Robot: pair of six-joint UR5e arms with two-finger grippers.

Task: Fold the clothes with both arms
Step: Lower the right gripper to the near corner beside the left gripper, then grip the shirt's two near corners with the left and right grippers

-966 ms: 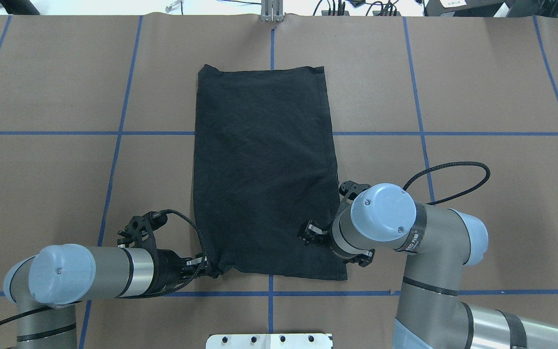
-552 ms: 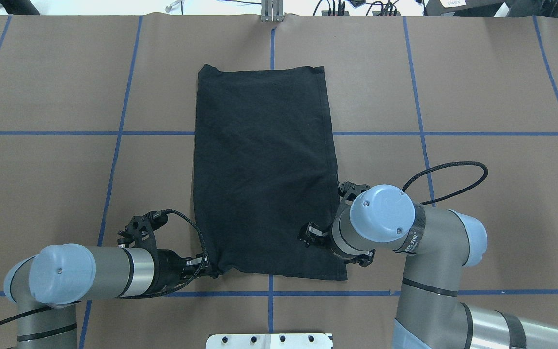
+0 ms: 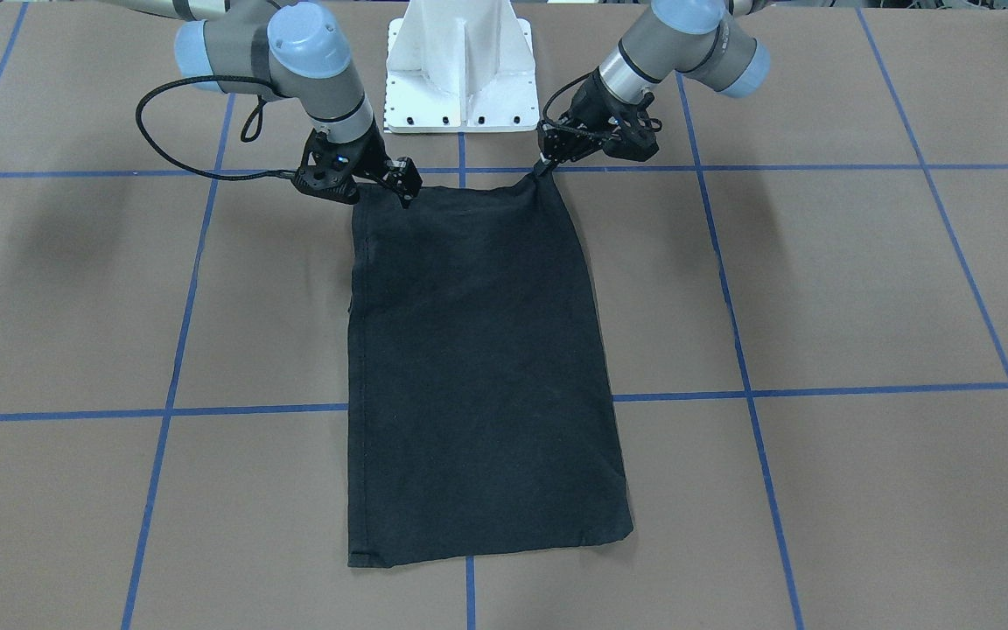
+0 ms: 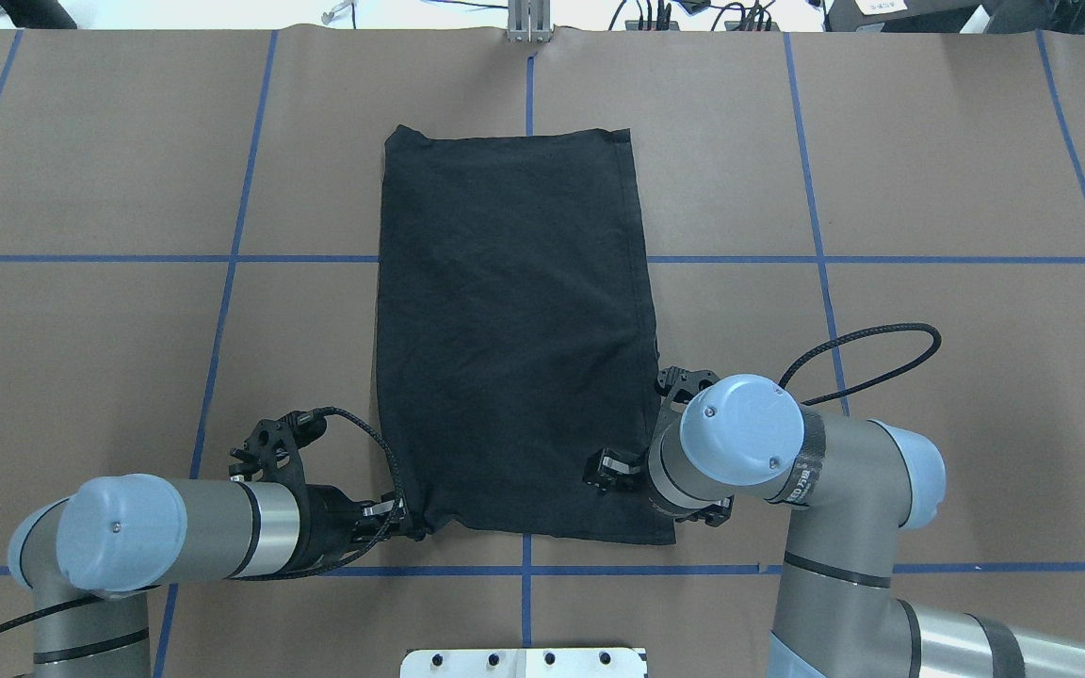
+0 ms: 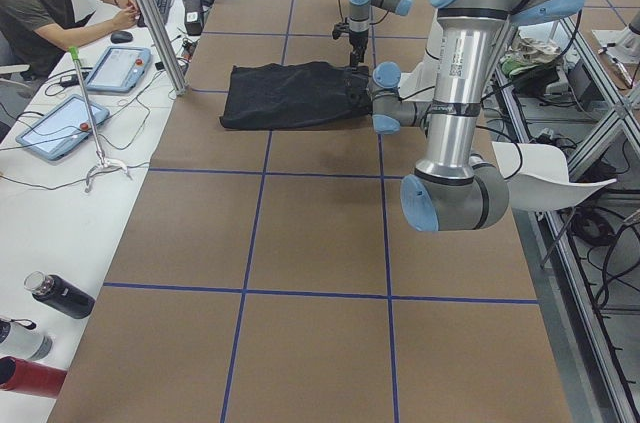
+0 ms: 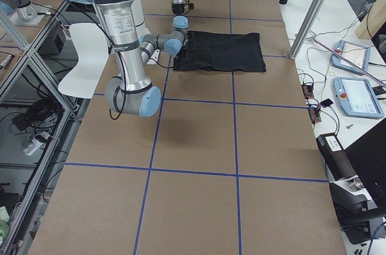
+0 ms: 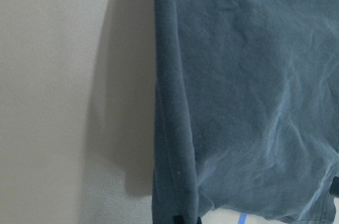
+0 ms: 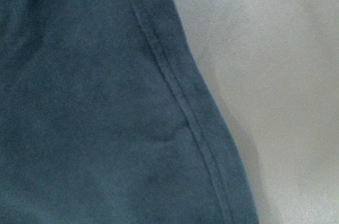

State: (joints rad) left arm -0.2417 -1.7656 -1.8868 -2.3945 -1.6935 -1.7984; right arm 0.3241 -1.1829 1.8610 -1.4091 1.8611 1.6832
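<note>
1. While I watch from overhead, the T-shirt (image 4: 514,330) lies mid-frame on the table (image 4: 929,169), folded into a tall, plain black rectangle of soft, faintly creased cotton.
2. My left gripper (image 4: 408,524) is clenched on the lower-left corner, which is drawn to a small point.
3. My right gripper (image 4: 599,468) sits over the lower-right edge; it is open.
4. Matte brown paper crossed by blue tape lines (image 4: 81,258) covers the table.
</note>
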